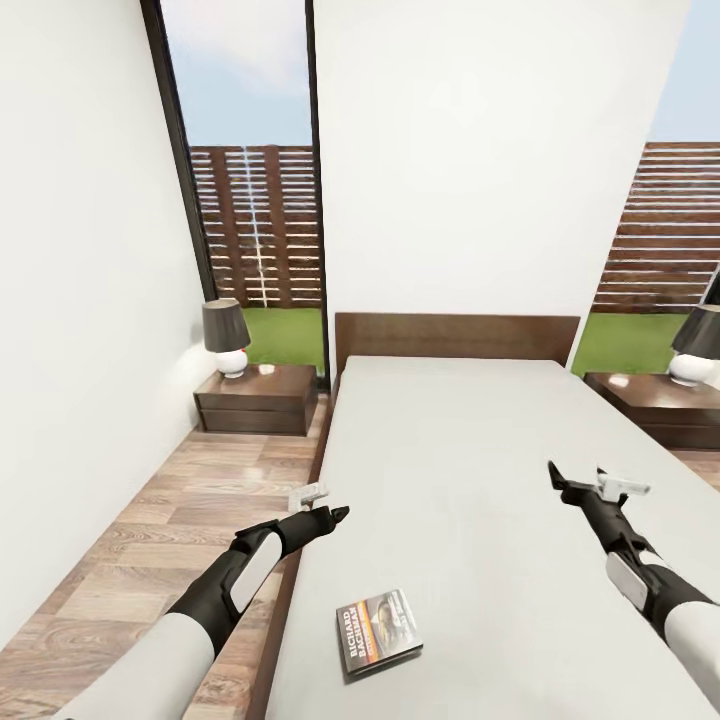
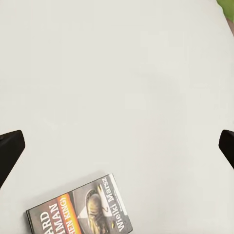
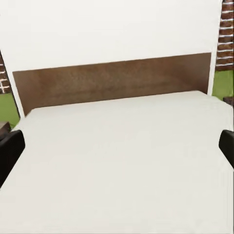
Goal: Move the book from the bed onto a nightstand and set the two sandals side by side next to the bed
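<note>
The bed [image 1: 470, 470] takes up the centre and lower right of the head view: a broad, flat, off-white mattress with a smooth matte surface, set in a dark brown wooden frame with a plain rectangular headboard [image 1: 455, 338] against the white wall. The book [image 1: 378, 631] lies flat on the mattress at the lower centre of that frame, a thin rectangular paperback with a glossy cover, a dark band of white lettering, an orange stripe and a greyish picture; in the left wrist view it sits at the bottom edge [image 2: 80, 210], partly cut off. The left gripper [image 1: 338, 515] hovers over the near left edge of the bed, above and to the left of the book and clear of it, with its black fingers [image 2: 10, 148] spread wide at either side of the wrist view and nothing between them. The right gripper [image 1: 556, 476] hangs over the right part of the mattress, its dark fingers [image 3: 9, 151] likewise wide apart and empty, facing the headboard. At the left of the head view a low, boxy dark wooden nightstand [image 1: 258, 398] with two drawers and a shiny top carries a lamp [image 1: 226, 337] with a white rounded base and dark shade; a second nightstand [image 1: 655, 405] at the right edge holds a matching lamp [image 1: 697, 345]. The floor [image 1: 130, 560] is grey-brown wood plank.
</note>
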